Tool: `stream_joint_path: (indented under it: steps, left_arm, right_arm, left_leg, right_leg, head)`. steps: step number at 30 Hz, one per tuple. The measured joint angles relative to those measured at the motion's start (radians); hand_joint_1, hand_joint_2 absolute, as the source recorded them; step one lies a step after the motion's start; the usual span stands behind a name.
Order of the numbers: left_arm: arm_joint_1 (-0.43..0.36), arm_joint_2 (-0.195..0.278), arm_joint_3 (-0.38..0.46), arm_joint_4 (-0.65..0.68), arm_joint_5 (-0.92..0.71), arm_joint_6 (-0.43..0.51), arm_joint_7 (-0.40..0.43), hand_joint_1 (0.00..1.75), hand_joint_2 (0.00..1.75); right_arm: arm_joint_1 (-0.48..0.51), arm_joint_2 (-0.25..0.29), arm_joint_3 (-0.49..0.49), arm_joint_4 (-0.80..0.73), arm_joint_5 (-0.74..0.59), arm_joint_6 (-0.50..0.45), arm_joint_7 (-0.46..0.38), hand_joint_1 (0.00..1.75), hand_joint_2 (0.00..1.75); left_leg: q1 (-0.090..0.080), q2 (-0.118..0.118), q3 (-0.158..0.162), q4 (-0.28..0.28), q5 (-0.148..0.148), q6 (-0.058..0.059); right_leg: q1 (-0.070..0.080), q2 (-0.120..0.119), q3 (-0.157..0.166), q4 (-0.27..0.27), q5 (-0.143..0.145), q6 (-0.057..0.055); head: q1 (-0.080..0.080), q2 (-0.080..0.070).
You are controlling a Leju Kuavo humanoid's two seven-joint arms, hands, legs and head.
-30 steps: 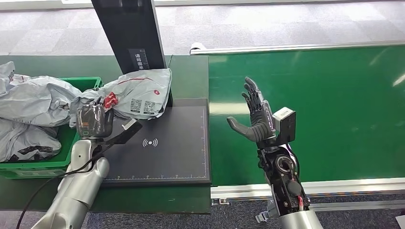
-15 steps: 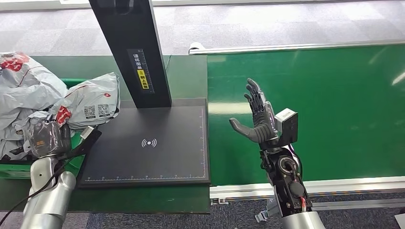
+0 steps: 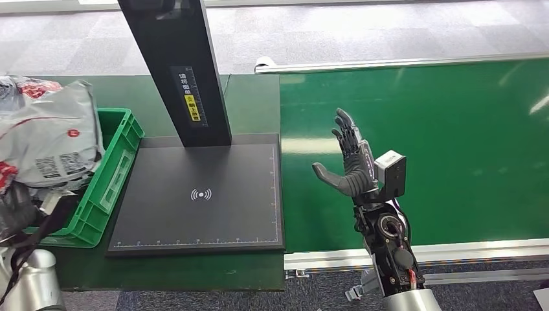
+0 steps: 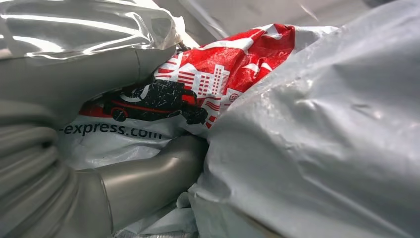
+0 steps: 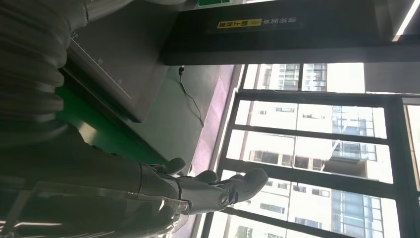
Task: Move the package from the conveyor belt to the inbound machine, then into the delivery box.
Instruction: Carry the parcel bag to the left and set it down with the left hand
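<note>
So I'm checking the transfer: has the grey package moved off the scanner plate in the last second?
Yes. The grey package left the black scanner plate, carried leftward over the green bin by the left hand.

The package [image 4: 317, 124], pressed against the left hand [image 4: 124, 183], is glossy, crinkled grey plastic film with red print. That hand's thumb looks like smooth matt grey plastic. The crate [image 3: 110, 175] beside it is hard green plastic. Left of the right hand [image 3: 349, 165], the scanner plate [image 3: 201, 220] is matt black; under that hand the belt [image 3: 453, 142] is smooth green with a slight sheen.
</note>
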State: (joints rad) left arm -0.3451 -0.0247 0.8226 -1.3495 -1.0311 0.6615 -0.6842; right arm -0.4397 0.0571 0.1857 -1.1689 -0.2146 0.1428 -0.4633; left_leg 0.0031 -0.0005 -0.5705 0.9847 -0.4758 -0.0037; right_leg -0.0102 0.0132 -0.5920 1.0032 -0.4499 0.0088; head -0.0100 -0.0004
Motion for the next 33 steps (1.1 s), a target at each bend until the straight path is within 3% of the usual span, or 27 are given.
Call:
stream_joint_path:
  steps: [6, 11, 14, 16, 19, 21, 24, 29, 33]
  left_arm:
    - [0.017, -0.037, 0.084, -0.178, 0.194, 0.000, -0.013, 1.71, 1.75]
    - [0.015, -0.045, 0.130, -0.232, 0.195, 0.000, -0.014, 1.56, 1.75]
    - [0.005, -0.046, 0.145, -0.204, 0.115, -0.002, -0.002, 1.52, 1.75]
    - [-0.015, -0.030, 0.139, -0.099, -0.037, -0.009, 0.098, 1.58, 1.75]
    - [-0.027, 0.027, 0.059, 0.119, -0.239, -0.036, 0.439, 1.54, 1.75]
    - [-0.027, 0.060, -0.003, 0.221, -0.261, -0.078, 0.598, 1.62, 1.75]
    - [-0.037, 0.103, -0.071, 0.321, -0.267, -0.161, 0.693, 1.70, 1.75]
    - [-0.063, 0.163, -0.125, 0.422, -0.272, -0.223, 0.745, 1.70, 1.75]
    - [-0.071, 0.189, -0.141, 0.464, -0.286, -0.213, 0.765, 0.05, 1.75]
  right_arm:
    - [-0.005, -0.001, 0.024, 0.009, -0.004, -0.001, -0.009, 0.00, 1.75]
    - [-0.004, -0.002, 0.037, 0.009, -0.004, -0.007, -0.010, 0.00, 1.75]
    - [-0.003, -0.003, 0.038, 0.008, 0.000, -0.007, -0.010, 0.00, 1.75]
    - [0.002, -0.006, 0.038, 0.005, 0.007, -0.005, -0.010, 0.00, 1.75]
    - [0.010, -0.012, 0.036, 0.000, 0.029, 0.020, -0.010, 0.00, 1.75]
    - [0.011, -0.014, 0.035, 0.001, 0.048, 0.039, -0.014, 0.00, 1.75]
    - [0.009, -0.013, 0.035, 0.009, 0.068, 0.058, -0.019, 0.00, 1.75]
    - [0.000, -0.006, 0.035, 0.030, 0.077, 0.076, -0.019, 0.00, 1.75]
    - [-0.003, -0.004, 0.035, 0.035, 0.087, 0.079, -0.014, 0.00, 1.75]
  left_leg:
    - [0.000, -0.003, 0.000, 0.000, 0.000, 0.000]
    - [0.000, -0.003, 0.001, 0.000, 0.000, 0.000]
    - [0.000, -0.004, 0.001, 0.000, 0.000, 0.000]
    - [0.000, -0.005, 0.001, 0.000, 0.000, 0.000]
    - [0.000, -0.003, 0.001, 0.000, 0.000, 0.000]
    - [0.000, 0.000, 0.001, 0.000, 0.000, 0.000]
    - [-0.001, -0.005, 0.003, 0.000, 0.000, 0.000]
    - [-0.005, -0.011, 0.018, -0.009, -0.001, -0.001]
    - [-0.005, -0.011, 0.025, -0.014, 0.001, -0.004]
  right_leg:
    - [0.000, -0.002, 0.001, 0.000, 0.000, 0.000]
    - [0.000, -0.002, 0.001, 0.000, 0.000, 0.000]
    - [0.000, -0.003, 0.000, 0.000, 0.000, 0.000]
    - [-0.001, -0.004, 0.001, 0.000, 0.000, 0.000]
    - [0.000, -0.003, 0.001, 0.000, 0.000, -0.001]
    - [0.000, -0.001, 0.001, 0.000, 0.001, -0.002]
    - [-0.001, -0.004, 0.004, 0.000, -0.001, -0.001]
    - [-0.005, -0.010, 0.017, 0.000, -0.005, -0.003]
    - [-0.006, -0.010, 0.020, 0.000, -0.004, -0.007]
  head:
    - [0.000, 0.000]
    - [0.000, 0.000]
    - [0.000, 0.000]
    - [0.000, 0.000]
    - [0.000, 0.000]
    - [0.000, 0.000]
    - [0.000, 0.000]
    - [-0.001, 0.000]
    - [-0.001, 0.000]
